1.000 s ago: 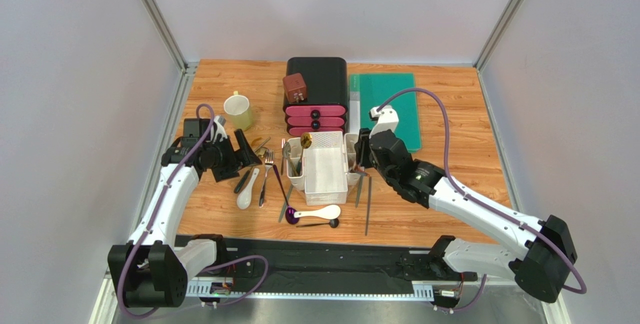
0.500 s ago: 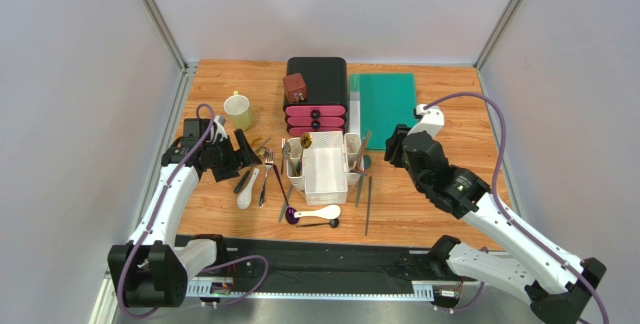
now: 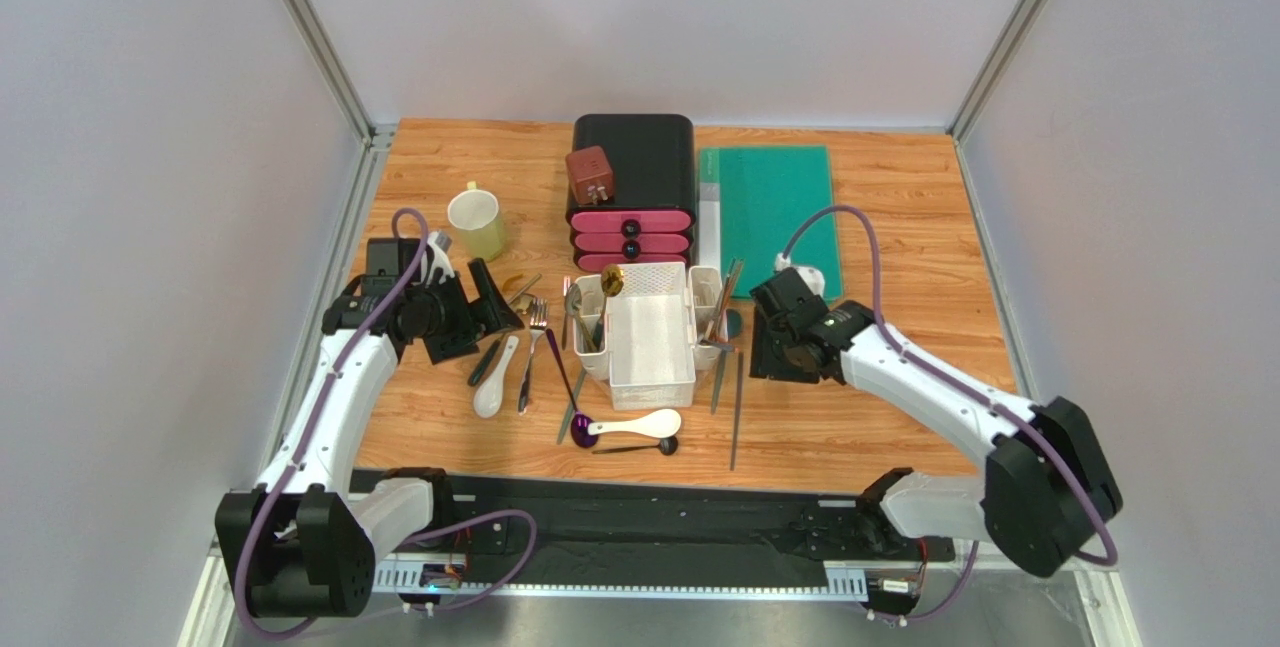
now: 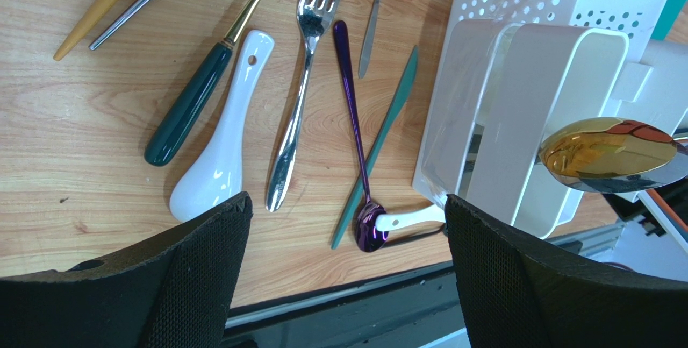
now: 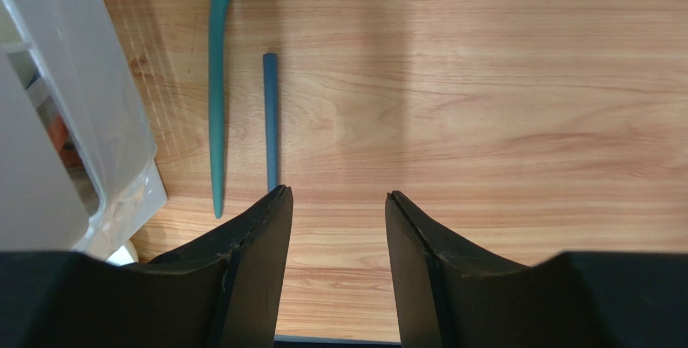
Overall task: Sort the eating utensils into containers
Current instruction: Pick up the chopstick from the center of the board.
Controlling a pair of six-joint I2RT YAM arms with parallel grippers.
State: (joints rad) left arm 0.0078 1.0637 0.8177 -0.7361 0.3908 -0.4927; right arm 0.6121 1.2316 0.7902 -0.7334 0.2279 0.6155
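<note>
The white caddy stands mid-table, with a gold spoon in its left side bin and chopsticks leaning in its right side bin. My left gripper is open and empty above loose utensils: a white soup spoon, a silver fork and a purple spoon. My right gripper is open and empty, low over the table just right of the caddy. A teal spoon and a dark chopstick lie by its left finger.
A black-and-pink drawer box and a green mat sit behind the caddy, and a pale yellow mug at the back left. A second white soup spoon, a black spoon and a long chopstick lie near the front edge.
My right gripper left the caddy's right side bin, swung out to the right, then came down low beside the caddy. Chopsticks now lean in that bin. The left arm has not moved.
</note>
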